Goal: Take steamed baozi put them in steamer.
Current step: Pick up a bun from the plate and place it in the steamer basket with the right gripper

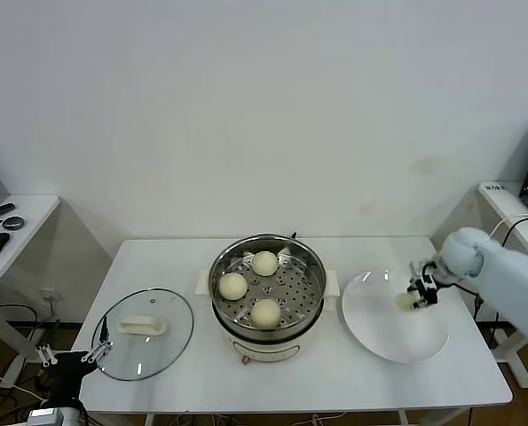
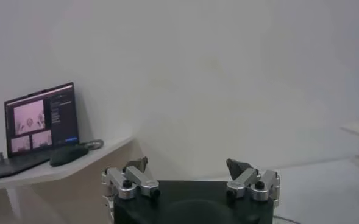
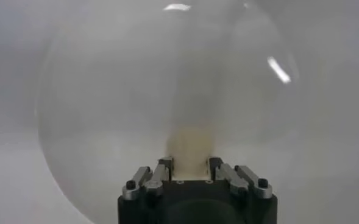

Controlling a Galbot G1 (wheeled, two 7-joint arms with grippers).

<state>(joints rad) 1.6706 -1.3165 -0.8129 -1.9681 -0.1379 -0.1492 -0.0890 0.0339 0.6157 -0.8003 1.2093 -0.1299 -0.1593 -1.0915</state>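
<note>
Squeezing the soft cream-white round dough bun (image 1: 411, 300) on the flat white plate (image 1: 379, 333), the right gripper's (image 1: 421, 295) clamped jaws risk denting it.

Lid (image 1: 145, 334) left of steamer (image 1: 266, 288); plate (image 1: 381, 333) right.

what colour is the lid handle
White, on the clear glass lid; its handle shows best in the head view.

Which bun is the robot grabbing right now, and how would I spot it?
Find the white table, then the flat white plate right of the steel steamer. The baozi there is pinched in the right gripper. It is the only one outside the steamer; three others sit on its perforated tray.
</note>
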